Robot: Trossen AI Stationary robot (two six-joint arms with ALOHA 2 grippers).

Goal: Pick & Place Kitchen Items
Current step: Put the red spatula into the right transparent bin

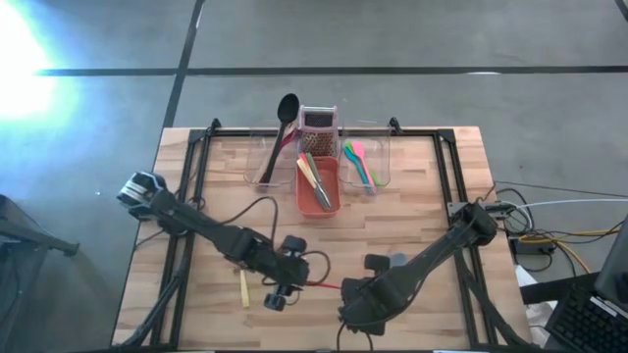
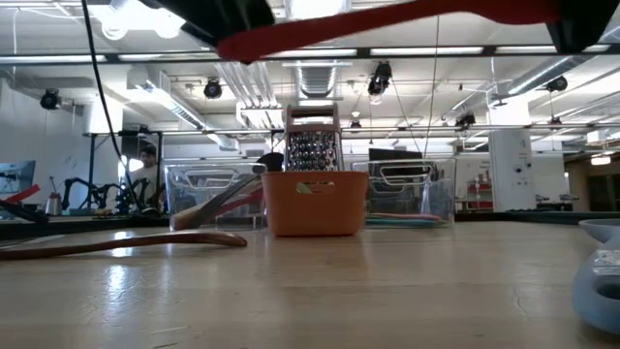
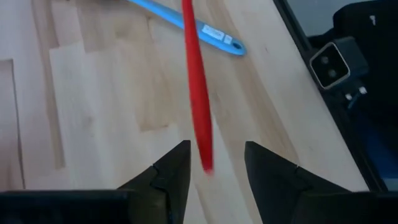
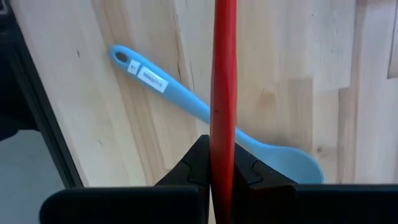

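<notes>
Right wrist view shows the right claw clenched on a red utensil, the handle pinched between both fingers and running roughly level, across the claw's own pointing line. Under it a blue spoon lies flat on the counter, crossing beneath the red handle at a slant.

From the left wrist, the left claw stands released: its two fingers are parted, and the tip of the red utensil hangs in the gap between them, touching neither that I can see. The blue spoon lies beyond on the boards.

Seen from above, both claws meet near the front edge of the counter, the left claw left of middle, the right claw right of it, with the red utensil bridging them roughly parallel to that front edge. So its long axis points from one claw to the other, and only the right one has it. A small yellow piece lies near the front left, just beside the left arm.

Farther back, near the rear edge at the middle, sits the orange tub with utensils in it, flanked by two clear tubs: the left holds a black ladle, the right holds bright spoons. A grater stands behind the orange one. For the right arm, I judge, the next step is handing the red utensil to the left claw.
</notes>
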